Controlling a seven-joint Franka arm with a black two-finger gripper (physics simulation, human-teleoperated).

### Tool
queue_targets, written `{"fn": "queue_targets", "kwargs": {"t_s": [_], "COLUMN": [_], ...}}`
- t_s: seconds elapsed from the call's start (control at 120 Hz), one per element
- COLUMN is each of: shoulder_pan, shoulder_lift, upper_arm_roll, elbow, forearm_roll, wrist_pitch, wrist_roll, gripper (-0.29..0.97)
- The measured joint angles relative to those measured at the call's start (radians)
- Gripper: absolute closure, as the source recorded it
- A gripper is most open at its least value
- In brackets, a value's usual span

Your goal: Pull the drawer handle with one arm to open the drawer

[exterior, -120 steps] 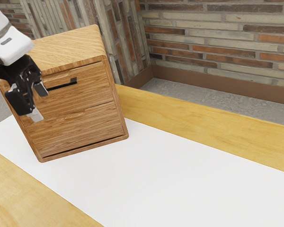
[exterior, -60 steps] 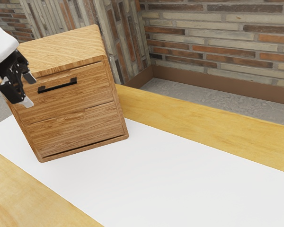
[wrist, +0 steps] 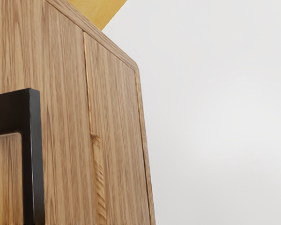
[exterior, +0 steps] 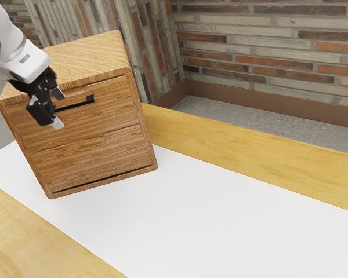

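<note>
Simulated tabletop (exterior: 220, 226) against brick walls. At the surface's far corner, toward the exterior view's left: a wooden cabinet (exterior: 98, 156) with two drawers, the upper drawer (exterior: 107, 116) carrying a slim black handle (exterior: 78, 103). Both drawer fronts flush with the cabinet face, so nothing opened yet. Right against the handle's end nearest the arm: the black gripper (exterior: 53, 107), fingers spread, one above the bar and one below, seemingly straddling it without pinching. Half a second ago well back from the cabinet, off toward the exterior view's left with the whole handle in plain sight; a second ago lower down, before the cabinet's corner edge; now up at bar height and closed in on it. From the wrist camera: the handle (wrist: 33, 159) large and close against the oak grain, white tabletop beyond. Judged as approach nearly done; closing on the bar and pulling away from the cabinet face yet to come.
</note>
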Motion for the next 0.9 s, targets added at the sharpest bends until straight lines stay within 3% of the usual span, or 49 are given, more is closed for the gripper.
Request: {"fn": "queue_targets", "kwargs": {"t_s": [0.533, 0.65, 0.783, 0.9], "shoulder_pan": [0.003, 0.004, 0.003, 0.003], "shoulder_lift": [0.071, 0.071, 0.047, 0.031], "upper_arm_roll": [0.014, 0.013, 0.012, 0.012], "elbow": [-0.017, -0.03, -0.033, -0.034], "forearm_roll": [-0.004, -0.004, -0.005, -0.003], "wrist_pitch": [0.11, 0.125, 0.119, 0.095], "wrist_roll": [-0.006, -0.013, -0.017, -0.018], "gripper": [0.05, -0.09, 0.13, 0.17]}}
